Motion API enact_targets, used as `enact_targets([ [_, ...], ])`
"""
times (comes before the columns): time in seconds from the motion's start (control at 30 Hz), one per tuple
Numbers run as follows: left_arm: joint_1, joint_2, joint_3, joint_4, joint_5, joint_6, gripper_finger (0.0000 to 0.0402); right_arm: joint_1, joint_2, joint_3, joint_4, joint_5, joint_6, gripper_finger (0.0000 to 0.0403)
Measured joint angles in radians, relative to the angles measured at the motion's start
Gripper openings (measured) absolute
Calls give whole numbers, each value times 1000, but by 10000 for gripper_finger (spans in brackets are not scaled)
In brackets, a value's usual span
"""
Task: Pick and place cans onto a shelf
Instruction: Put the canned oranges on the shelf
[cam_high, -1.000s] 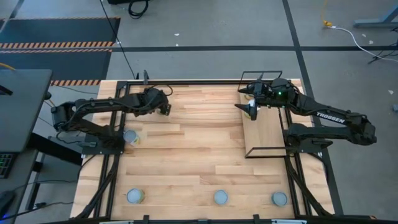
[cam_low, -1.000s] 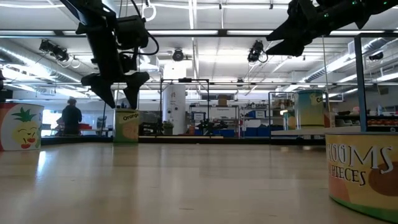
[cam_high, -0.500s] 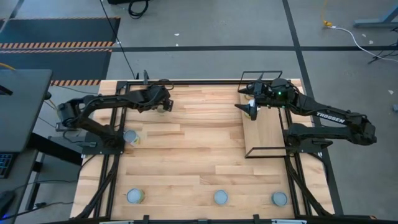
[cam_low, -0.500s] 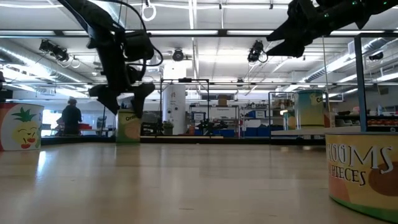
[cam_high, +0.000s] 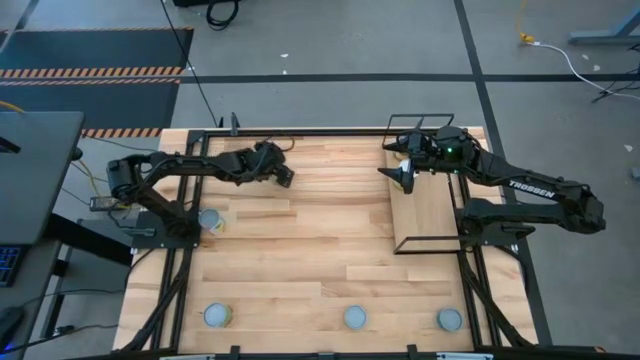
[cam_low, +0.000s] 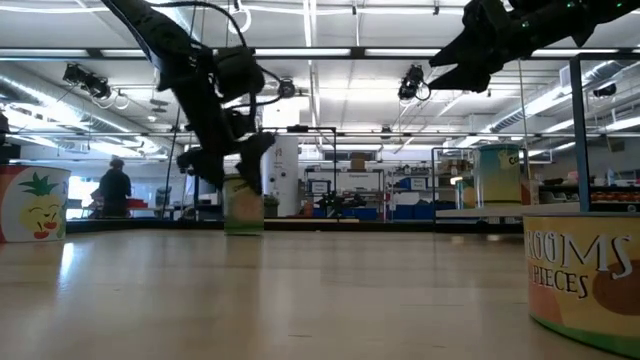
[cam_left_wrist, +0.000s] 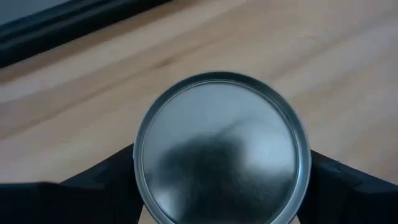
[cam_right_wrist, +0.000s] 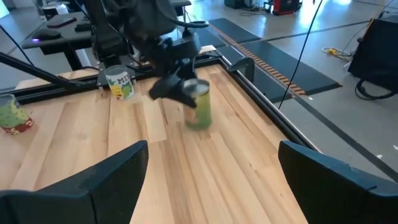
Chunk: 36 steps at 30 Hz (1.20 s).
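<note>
Near table's far edge | left hand (cam_low: 228, 170) grips can (cam_left_wrist: 222, 148), label blurred | right hand (cam_high: 405, 172) wide

- The pale plank tabletop (cam_high: 320, 250) is carrying the shelf (cam_high: 425, 215) at its right.
- Five cans are standing on it: (cam_high: 210, 220), (cam_high: 218, 316), (cam_high: 354, 317), (cam_high: 449, 319).

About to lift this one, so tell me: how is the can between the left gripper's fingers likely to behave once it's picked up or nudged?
The can looks rigid: a metal lid with a raised rim, so it should not crush. Its round side wall may slip or twist between the left gripper's fingers. Standing upright and fairly squat on the table, it will probably slide rather than tip, but would roll if knocked over.
</note>
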<state>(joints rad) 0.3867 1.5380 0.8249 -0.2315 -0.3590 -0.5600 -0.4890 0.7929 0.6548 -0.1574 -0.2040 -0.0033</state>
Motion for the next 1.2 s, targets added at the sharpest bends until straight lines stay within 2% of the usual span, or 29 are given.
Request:
enact_targets([
  [0.23,-207,1,16,233,32,57,317,73,9,0,-7,-29,-97,368],
  [0.37,-314,33,114,224,3,126,317,156,56,0,19,-25,-136,368],
  [0.53,-401,164,308,119,-2,339,317,249,150,0,60,7,-202,368],
  [0.63,-428,259,410,42,16,440,317,291,195,0,68,33,-237,370],
  [0.8,-429,362,511,33,105,487,330,334,257,0,82,63,-245,377],
  [0.93,-429,381,527,36,124,495,351,352,321,0,92,82,-219,381],
  [1.2,-428,381,529,18,124,516,356,389,470,0,230,80,-217,389],
])
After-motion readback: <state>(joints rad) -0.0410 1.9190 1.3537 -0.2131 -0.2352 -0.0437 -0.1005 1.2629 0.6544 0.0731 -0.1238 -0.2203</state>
